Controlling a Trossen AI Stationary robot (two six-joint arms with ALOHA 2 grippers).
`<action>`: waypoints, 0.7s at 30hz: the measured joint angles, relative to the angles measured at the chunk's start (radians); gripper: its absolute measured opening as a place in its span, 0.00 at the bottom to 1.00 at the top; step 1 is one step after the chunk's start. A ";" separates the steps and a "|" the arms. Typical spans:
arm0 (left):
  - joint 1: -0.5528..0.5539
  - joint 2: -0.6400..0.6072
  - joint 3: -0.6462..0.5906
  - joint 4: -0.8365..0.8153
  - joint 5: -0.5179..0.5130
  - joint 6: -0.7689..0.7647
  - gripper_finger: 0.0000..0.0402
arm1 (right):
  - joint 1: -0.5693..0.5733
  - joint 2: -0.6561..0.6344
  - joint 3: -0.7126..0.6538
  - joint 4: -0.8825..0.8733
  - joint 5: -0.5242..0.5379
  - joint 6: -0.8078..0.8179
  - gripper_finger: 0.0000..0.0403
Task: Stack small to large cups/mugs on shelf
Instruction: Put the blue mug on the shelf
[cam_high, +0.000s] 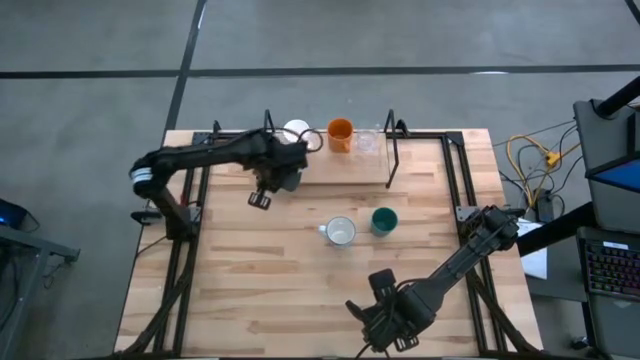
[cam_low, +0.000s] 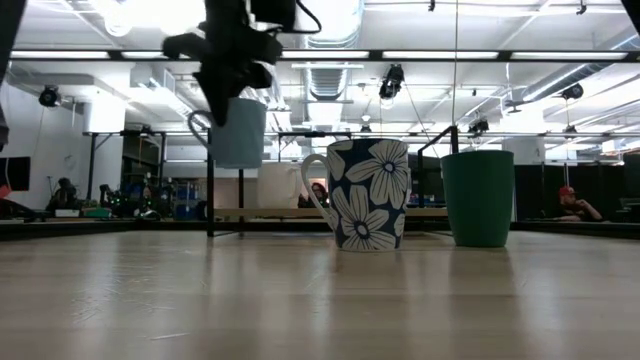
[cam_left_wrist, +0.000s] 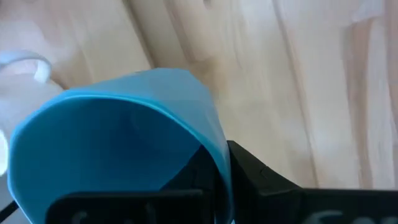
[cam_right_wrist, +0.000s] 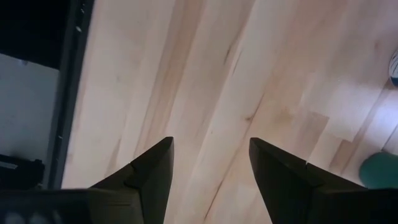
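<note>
Wooden tabletop (cam_high: 250, 290) shows you're early on: your left gripper (cam_high: 283, 172) is clamped on the light blue cup (cam_low: 238, 132) above the shelf (cam_high: 340, 170) (white and orange cups placed), floral mug (cam_high: 340, 232) and green cup (cam_high: 384, 220) waiting, right gripper (cam_right_wrist: 210, 168) idle, fingers apart.

The tabletop (cam_high: 250, 270) is light butcher-block wood with black rails along its sides. Around it lies a grey concrete floor (cam_high: 90, 60) crossed by dark seams. To the right of the tabletop, yellow and orange cables (cam_high: 530, 160) trail on the floor beside a dark grey desk (cam_high: 615, 150) and a keyboard (cam_high: 610, 270). Beyond the tabletop's far edge, the room is a large open hall with a white ceiling, long strip lights (cam_low: 520, 57), ducts and hanging black fixtures (cam_low: 392, 82). Seated people (cam_low: 572, 203) show far off at both sides, behind dark benches.
</note>
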 joint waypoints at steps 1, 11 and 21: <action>0.012 0.023 0.030 -0.015 -0.001 0.009 0.00 | 0.000 0.000 -0.008 -0.001 0.000 0.002 0.50; 0.065 0.159 0.246 -0.061 0.062 0.088 0.00 | 0.007 -0.009 -0.084 -0.004 -0.001 0.026 0.50; 0.148 0.155 0.258 -0.038 0.095 0.107 0.00 | 0.017 -0.132 -0.100 0.010 0.038 0.092 0.50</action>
